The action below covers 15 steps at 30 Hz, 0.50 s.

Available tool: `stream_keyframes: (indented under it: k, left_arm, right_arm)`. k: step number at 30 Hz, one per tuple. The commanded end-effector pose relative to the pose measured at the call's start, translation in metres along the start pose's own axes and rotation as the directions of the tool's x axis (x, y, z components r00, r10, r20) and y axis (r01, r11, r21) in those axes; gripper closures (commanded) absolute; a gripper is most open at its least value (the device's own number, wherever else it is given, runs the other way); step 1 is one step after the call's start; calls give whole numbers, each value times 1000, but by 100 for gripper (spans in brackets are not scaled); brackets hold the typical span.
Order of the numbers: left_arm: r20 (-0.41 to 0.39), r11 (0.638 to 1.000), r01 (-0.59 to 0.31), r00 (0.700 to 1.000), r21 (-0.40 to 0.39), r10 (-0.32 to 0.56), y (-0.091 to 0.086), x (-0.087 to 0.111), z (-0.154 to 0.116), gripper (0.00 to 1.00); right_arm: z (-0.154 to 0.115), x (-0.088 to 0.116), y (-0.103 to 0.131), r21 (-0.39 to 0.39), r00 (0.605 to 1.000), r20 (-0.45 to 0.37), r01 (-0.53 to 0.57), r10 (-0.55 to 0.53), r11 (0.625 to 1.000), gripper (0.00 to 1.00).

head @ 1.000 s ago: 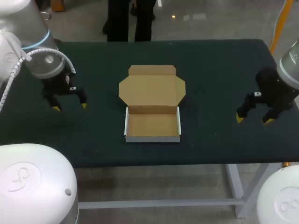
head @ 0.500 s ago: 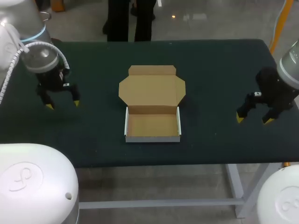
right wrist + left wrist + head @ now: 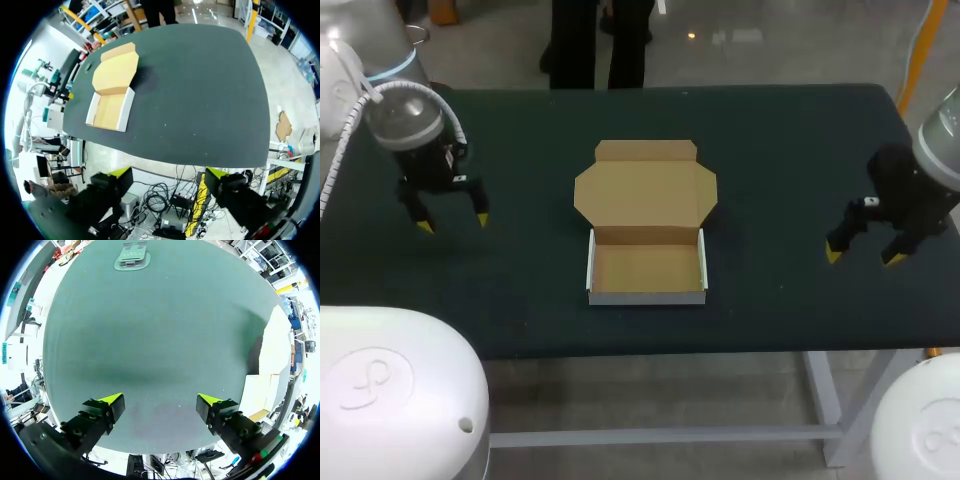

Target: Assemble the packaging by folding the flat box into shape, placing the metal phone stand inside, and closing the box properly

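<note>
The dark desk [image 3: 770, 150] carries the box [image 3: 647, 297] at its middle. The box is already folded into a shallow tray, with its lid [image 3: 645, 190] lying open and flat on the far side; nothing is in the tray.

The next thing to fetch is the phone stand [image 3: 132, 257], a small grey piece at the far edge of the desk. In the left wrist view it lies straight ahead of the left pincer [image 3: 452, 222] and well apart from it, with the box off to one side. Its wider side seems to run across the line of the fingers, though it is too small to be sure. In the head view the left arm hides it.

The left pincer hangs spread and empty over bare desk. The right pincer [image 3: 863, 258] is also spread and empty, beyond the box on the other side, so the left arm is much the nearer. I judge the reach goes forward, away from the box.
</note>
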<state>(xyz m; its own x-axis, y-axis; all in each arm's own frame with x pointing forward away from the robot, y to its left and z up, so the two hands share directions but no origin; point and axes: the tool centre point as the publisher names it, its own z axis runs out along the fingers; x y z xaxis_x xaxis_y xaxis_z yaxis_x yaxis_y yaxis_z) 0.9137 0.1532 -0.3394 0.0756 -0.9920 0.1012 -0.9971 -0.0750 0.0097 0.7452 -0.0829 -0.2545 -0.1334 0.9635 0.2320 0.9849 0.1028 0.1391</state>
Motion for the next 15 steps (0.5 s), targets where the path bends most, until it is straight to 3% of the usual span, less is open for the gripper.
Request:
stream_keyframes:
  k: [1, 8, 15]
  left_arm:
    - [3, 1000, 0, 1000, -2, 0, 0, 0, -1, 0]
    - [30, 1000, -26, 999, 12, 25, 3, 10, 5, 0]
    - [64, 999, -27, 998, 23, 25, -7, 11, 14, 0]
  right_arm:
    - [-3, 0, 0, 4, 1000, 1, 0, 0, 1000, 0]
    - [-3, 0, 0, 4, 1000, 1, 0, 0, 1000, 0]
    - [-3, 0, 0, 4, 1000, 1, 0, 0, 1000, 0]
